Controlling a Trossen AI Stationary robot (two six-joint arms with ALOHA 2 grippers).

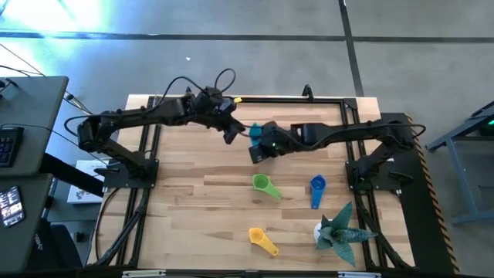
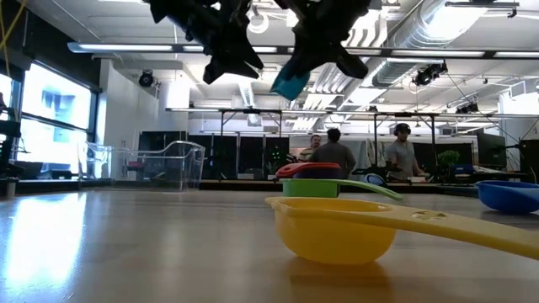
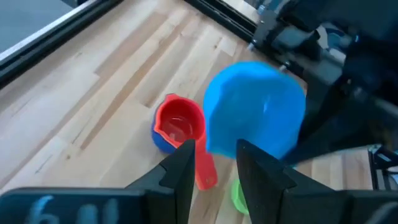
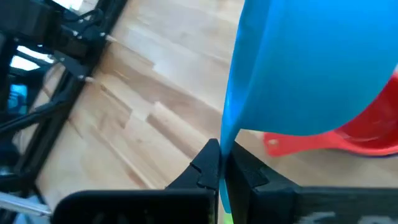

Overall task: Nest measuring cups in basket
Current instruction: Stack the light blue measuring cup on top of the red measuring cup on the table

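Observation:
The light blue measuring cup [image 3: 255, 109] hangs high over the table's far middle, and my right gripper [image 4: 222, 152] is shut on it. Just left of it, my left gripper [image 3: 214, 149] stands open; its fingertips are short of the cup with nothing between them. A red cup [image 3: 179, 123] sits nested in a darker cup on the table below. The green [image 1: 262, 184], dark blue [image 1: 317, 188] and yellow [image 1: 261, 238] cups lie apart on the near half. The clear basket [image 2: 164, 164] shows far left in the low view. My right gripper pinches a thin edge of the light blue cup [image 4: 225, 140] between its two fingers; whether that edge is wall or handle I cannot tell. The fingers slant down from the table's right. The cup is lifted clear of the table [image 2: 290, 84], tilted.
A teal spiky plant figure [image 1: 340, 232] stands at the near right corner. Black frame rails [image 1: 293, 100] run along the table's far and side edges. People stand in the room beyond the table. Bare wood lies on the near left.

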